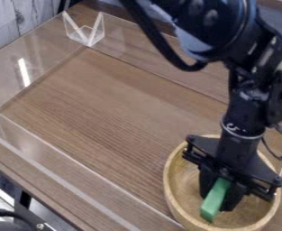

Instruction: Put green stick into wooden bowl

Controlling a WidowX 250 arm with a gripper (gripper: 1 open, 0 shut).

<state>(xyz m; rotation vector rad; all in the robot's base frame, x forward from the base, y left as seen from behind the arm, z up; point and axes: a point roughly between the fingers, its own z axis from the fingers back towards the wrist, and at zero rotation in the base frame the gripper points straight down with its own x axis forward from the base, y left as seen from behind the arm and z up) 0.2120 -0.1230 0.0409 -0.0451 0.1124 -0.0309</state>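
1 arm reaches down over the counter [95, 99], its hand [227, 189] pointing straight down above the bowl [179, 185]. The hand is clenched on the stick [216, 204], gripping its upper end. The stick hangs at a slant inside the bowl's rim, lower end near the bowl floor; contact with the floor cannot be determined. Clear walls [35, 45] border the counter.
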